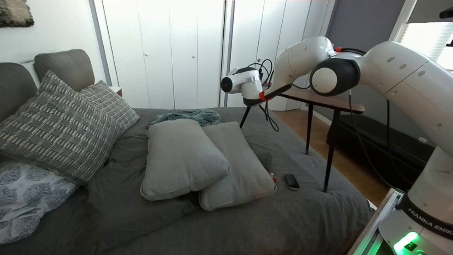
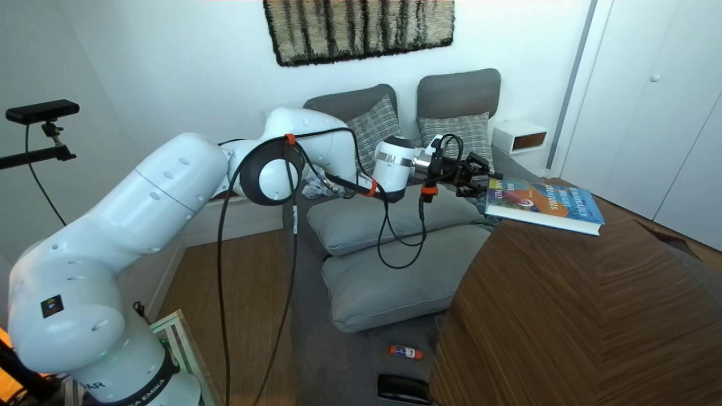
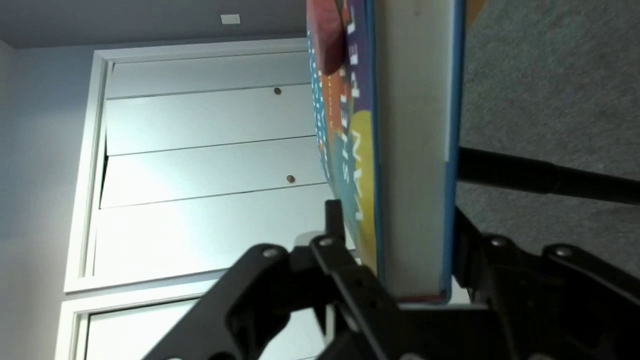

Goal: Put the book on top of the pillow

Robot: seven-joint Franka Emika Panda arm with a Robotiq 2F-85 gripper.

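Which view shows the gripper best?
Wrist view: the gripper is close up, both fingers visible. In an exterior view it shows smaller, by the book; in an exterior view, the arm hides most or all of it.

"Your book (image 2: 544, 202) is closed, colourful cover up, at the edge of the table (image 2: 541, 321)."

"And your pillows (image 1: 184, 159), both plump and light grey, lie overlapping on the bed (image 1: 262, 226)."

Lower pillow (image 1: 244, 168) partly hidden under upper pillow (image 1: 182, 157); book (image 3: 412, 145) cropped by wrist view's top edge.
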